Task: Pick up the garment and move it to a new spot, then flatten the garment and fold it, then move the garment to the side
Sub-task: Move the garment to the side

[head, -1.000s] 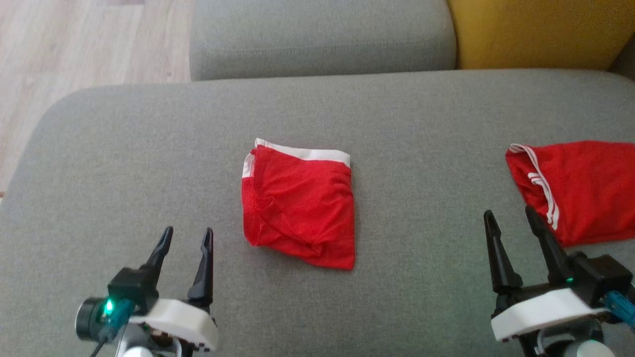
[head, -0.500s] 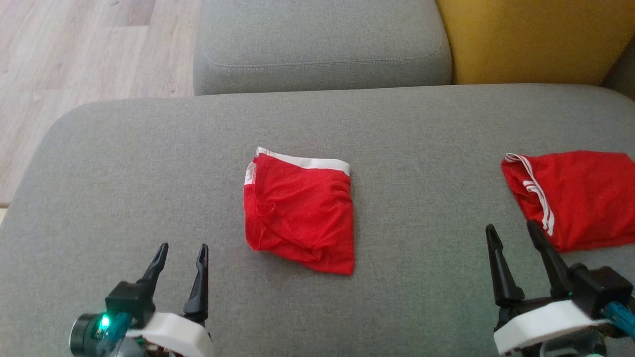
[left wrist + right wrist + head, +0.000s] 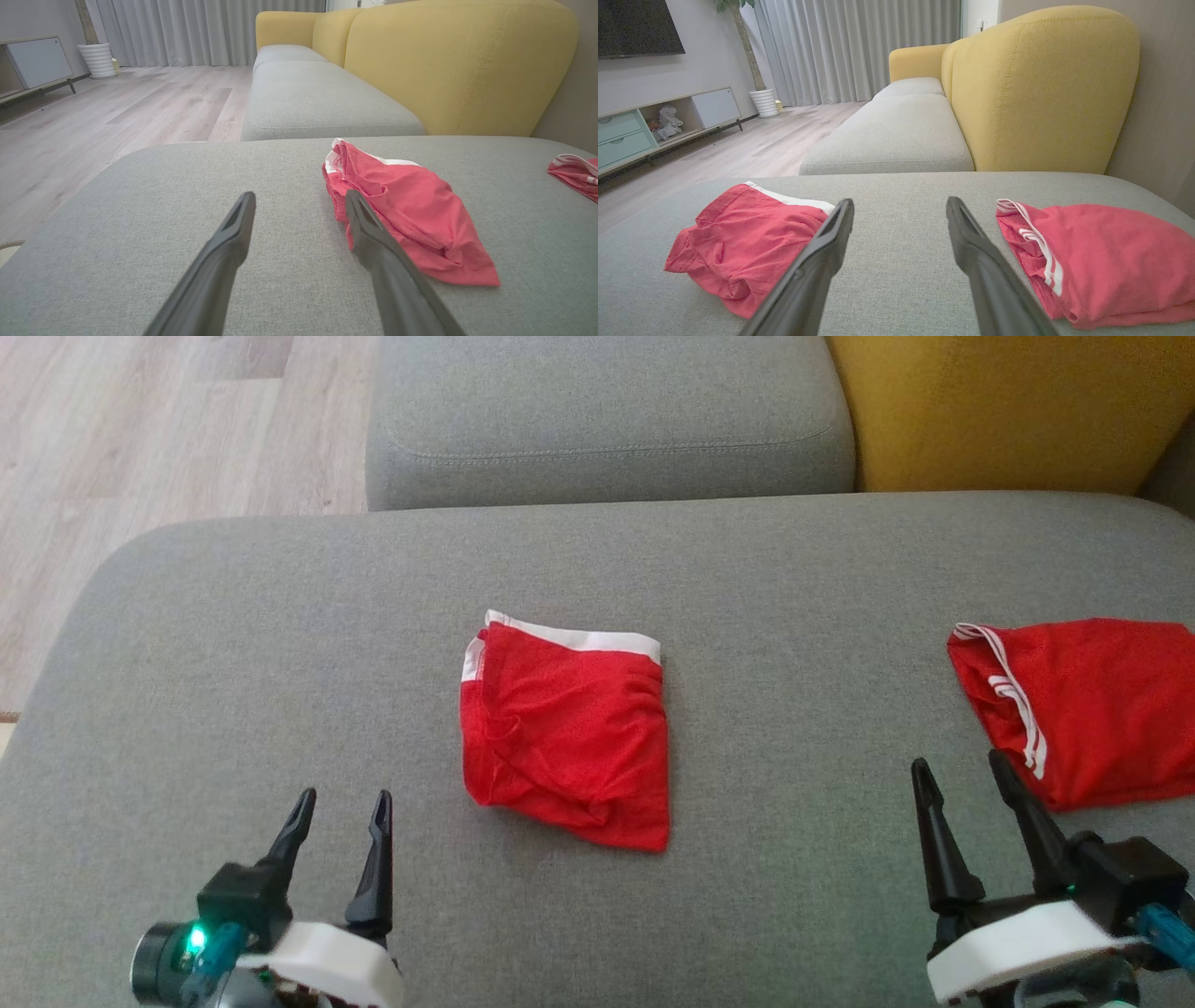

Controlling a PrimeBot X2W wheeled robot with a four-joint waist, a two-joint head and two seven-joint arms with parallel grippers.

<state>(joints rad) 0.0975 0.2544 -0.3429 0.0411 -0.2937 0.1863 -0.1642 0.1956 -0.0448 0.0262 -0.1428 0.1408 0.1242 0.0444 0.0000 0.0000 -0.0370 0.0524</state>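
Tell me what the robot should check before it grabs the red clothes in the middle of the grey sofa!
1. Left gripper open and empty: ok.
2. Right gripper open and empty: ok.
3. Red mesh garment with a white waistband lies free on the grey fabric cushion, with nothing on top: ok.
4. That garment lies flat: not ok, its near edge is bunched and creased.
5. Second red garment with white stripes lies apart from it, off to the right: ok.
6. A gripper is at the garment: not ok, both stop short of it.
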